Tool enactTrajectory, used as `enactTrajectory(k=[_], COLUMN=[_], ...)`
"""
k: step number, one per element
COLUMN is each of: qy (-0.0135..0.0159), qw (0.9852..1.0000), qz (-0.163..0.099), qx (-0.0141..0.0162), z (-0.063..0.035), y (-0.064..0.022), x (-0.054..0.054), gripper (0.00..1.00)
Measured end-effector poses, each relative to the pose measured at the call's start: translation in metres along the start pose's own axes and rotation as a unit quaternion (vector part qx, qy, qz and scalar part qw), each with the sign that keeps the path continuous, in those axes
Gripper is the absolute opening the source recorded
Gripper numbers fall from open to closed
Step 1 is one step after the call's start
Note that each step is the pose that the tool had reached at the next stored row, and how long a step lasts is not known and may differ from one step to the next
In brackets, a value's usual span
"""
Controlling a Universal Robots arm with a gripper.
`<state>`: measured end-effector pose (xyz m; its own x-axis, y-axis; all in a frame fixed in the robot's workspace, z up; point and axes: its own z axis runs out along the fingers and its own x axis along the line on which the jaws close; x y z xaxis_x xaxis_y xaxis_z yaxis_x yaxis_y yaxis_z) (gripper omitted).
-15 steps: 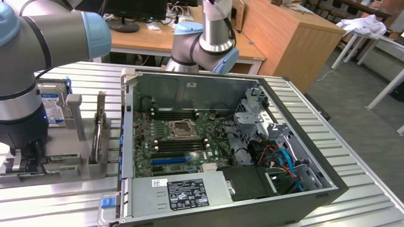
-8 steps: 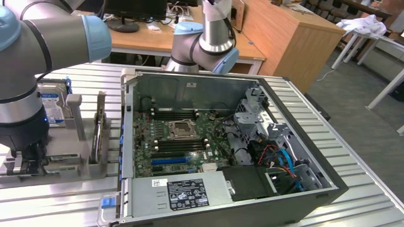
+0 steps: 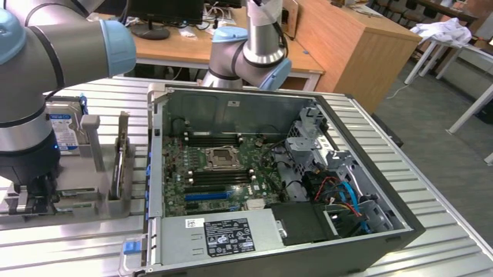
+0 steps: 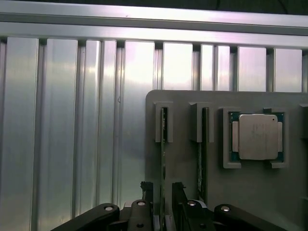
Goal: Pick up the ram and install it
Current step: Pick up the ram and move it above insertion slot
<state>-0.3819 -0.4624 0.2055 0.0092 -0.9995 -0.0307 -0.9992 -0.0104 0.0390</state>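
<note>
PC case [image 3: 385,225] sits mid table [image 3: 443,190], mobo [image 3: 223,167] flat inside, PSU [image 3: 223,236] at near end. Parts holder [image 3: 77,193] on exterior view's left of case, hard drive [image 3: 66,130] standing at its far end. On holder: ram [image 4: 163,144] upright in slot, 2nd stick [image 4: 204,144] in next slot, CPU [image 4: 255,137] beside that. The gripper [image 4: 161,186] straddles ram, one finger each side.

green ram [image 4: 163,159], grey holder [image 4: 183,115], ribbed silver table [image 4: 72,120]

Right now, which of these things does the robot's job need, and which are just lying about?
For the job: ram, upright in the grey holder, with the open pincer straddling it; black memory slots in the computer case.

Just lying about: second stick beside it, processor chip, hard drive, power supply.
</note>
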Motion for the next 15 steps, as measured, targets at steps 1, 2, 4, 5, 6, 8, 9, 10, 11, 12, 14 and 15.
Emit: enactTrajectory(k=[1,2,4,5,6,8,9,10,11,12,14,15], qy=[-0.0002,-0.0004,-0.0009,-0.0012,-0.0015,-0.0027,-0.0033,-0.0038,-0.0043,-0.0048,-0.0058,-0.0062], qw=[1.0000,1.0000,1.0000,1.0000,1.0000,1.0000,1.0000,1.0000,1.0000,1.0000,1.0000,1.0000], qz=[0.000,0.000,0.000,0.000,0.000,0.000,0.000,0.000,0.000,0.000,0.000,0.000], qx=[-0.0001,-0.0002,-0.0002,-0.0002,-0.0002,-0.0002,-0.0002,-0.0002,-0.0002,-0.0002,-0.0002,-0.0002], z=[-0.0001,-0.0003,-0.0003,-0.0004,-0.0004,-0.0005,-0.0006,-0.0006,-0.0006,-0.0006,-0.0007,-0.0008], y=[-0.0008,-0.0018,-0.0041,-0.0051,-0.0059,-0.0075,-0.0082,-0.0090,-0.0097,-0.0105,-0.0122,-0.0130], x=[0.000,0.000,0.000,0.000,0.000,0.001,0.001,0.001,0.001,0.001,0.001,0.001], gripper=[0.30,0.30,0.30,0.30,0.30,0.30,0.30,0.30,0.30,0.30,0.30,0.30])
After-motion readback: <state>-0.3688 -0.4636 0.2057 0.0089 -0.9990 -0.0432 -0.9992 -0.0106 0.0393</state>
